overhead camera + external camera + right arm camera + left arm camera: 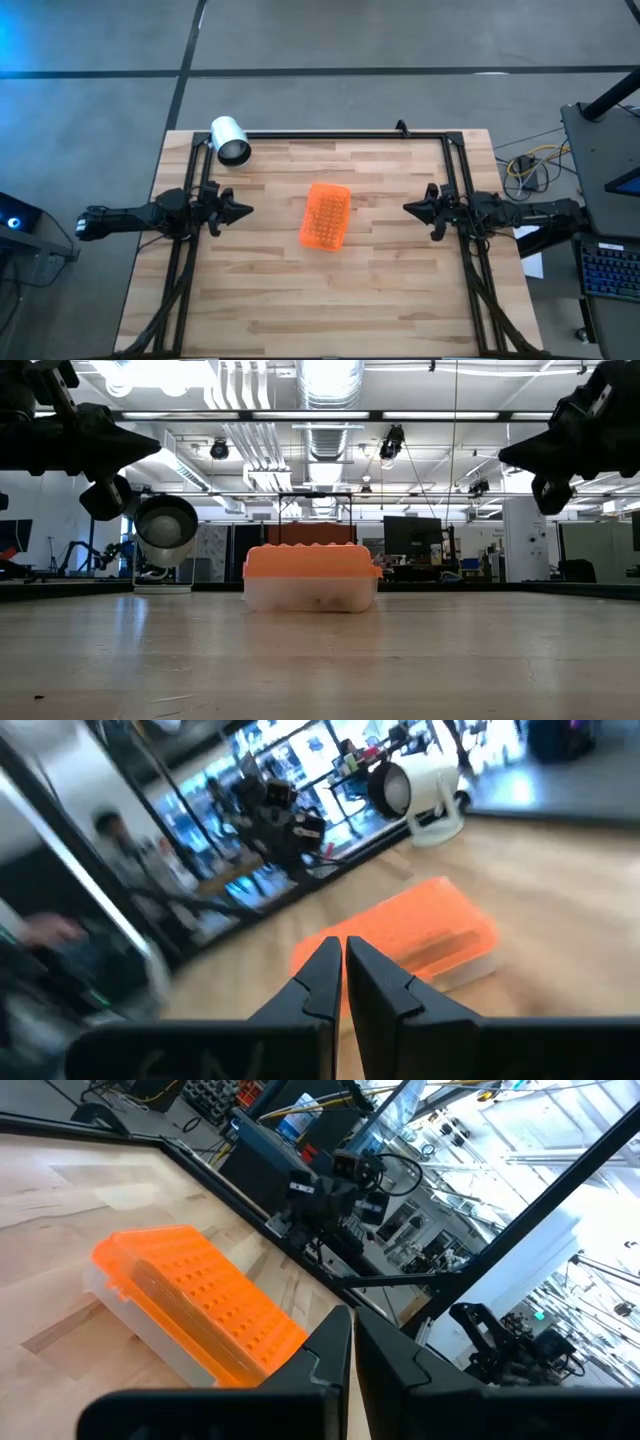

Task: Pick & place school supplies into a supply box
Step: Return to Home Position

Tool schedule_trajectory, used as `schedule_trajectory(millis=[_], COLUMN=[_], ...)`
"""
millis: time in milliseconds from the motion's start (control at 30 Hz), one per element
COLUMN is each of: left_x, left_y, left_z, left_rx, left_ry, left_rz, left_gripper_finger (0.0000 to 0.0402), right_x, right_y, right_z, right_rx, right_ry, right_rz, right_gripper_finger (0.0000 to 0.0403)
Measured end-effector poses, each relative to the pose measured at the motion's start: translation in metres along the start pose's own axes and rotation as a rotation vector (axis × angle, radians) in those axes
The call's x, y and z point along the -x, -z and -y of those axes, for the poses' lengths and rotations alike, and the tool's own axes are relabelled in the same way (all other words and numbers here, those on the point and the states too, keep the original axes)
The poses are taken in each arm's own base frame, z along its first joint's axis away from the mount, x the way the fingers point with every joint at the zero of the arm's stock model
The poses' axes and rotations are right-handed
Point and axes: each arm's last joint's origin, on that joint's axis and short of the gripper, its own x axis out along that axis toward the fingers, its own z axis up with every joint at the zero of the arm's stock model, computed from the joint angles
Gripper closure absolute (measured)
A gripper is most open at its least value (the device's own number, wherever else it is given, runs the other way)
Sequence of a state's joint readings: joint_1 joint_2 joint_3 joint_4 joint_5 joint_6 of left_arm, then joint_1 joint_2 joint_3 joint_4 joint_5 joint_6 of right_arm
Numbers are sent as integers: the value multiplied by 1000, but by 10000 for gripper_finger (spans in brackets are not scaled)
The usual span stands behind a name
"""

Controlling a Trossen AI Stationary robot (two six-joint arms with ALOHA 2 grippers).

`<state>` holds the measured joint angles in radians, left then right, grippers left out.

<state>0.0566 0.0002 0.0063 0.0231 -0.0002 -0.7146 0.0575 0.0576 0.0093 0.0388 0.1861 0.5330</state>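
No text, label, brand, number or sign could be read in any view. The supply box [326, 215] showed only rows of small bumps on its orange lid, with no lettering that could be made out. The white cylinder [230, 140] bore no legible mark. The keyboard [610, 270] at the edge of the high view and the dark monitor [410, 535] in the room behind were too small and blurred to read.
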Motion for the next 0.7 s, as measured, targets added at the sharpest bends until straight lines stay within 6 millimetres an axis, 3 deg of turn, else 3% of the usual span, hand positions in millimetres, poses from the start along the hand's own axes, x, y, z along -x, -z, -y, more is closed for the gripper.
schedule_trajectory(millis=[133,233,700], left_x=[0,0,0], left_y=[0,0,0], left_z=[0,0,0], left_rx=[0,0,0], left_ry=[0,0,0], left_rz=[0,0,-1], left_gripper_finger=[400,400,400], right_x=[0,0,0], right_y=[0,0,0], right_z=[0,0,0], right_rx=[345,491,508], right_ry=[5,3,-1], right_rz=[-2,0,-4], right_gripper_finger=[390,390,390])
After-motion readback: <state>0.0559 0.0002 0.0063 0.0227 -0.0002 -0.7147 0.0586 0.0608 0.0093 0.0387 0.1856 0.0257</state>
